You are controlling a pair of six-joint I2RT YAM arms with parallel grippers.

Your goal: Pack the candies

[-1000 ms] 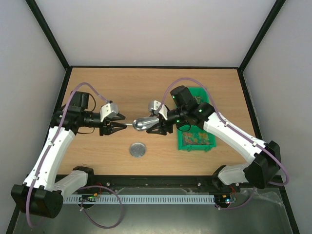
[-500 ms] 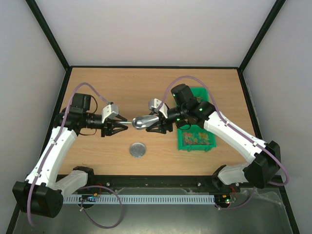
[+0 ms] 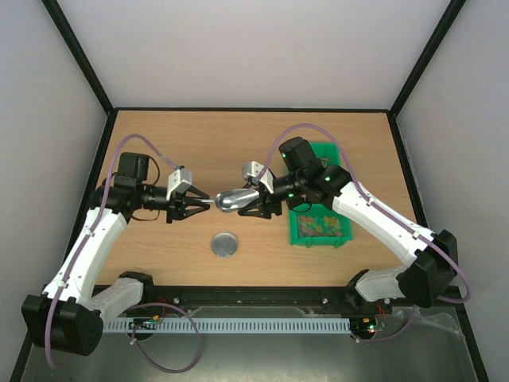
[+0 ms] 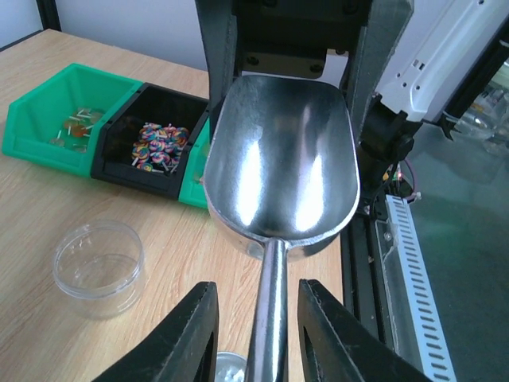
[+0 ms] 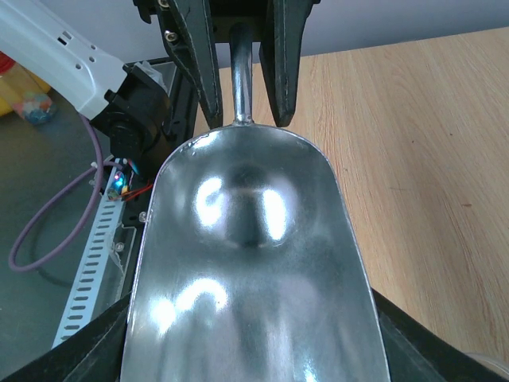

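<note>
The step in hand looks like a hand-over of the scoop [image 4: 278, 159], a preliminary to any scooping. The right pincer [image 3: 253, 202] is clamped on the scoop's bowl from both sides and holds it level above the bench [image 3: 159, 135], handle pointing left. The left pincer [image 3: 200, 204] is spread, with a finger on each side of the handle and a gap on both; it grips nothing. The bowl is bare and shiny, with no sweets in it. The candies [image 4: 155, 145] lie in the bins [image 4: 40, 119] at the right of the bench, a colourful heap in the dark compartment and a few orange ones in the green one beside it. A clear jar [image 4: 99, 267] stands open near the bins, and its lid [image 3: 224, 244] lies flat on the bench below the scoop. Next, the left pincer probably needs to close squarely on the handle before the right one lets go, or the scoop may tip or drop. After that comes the reach to the bins.
</note>
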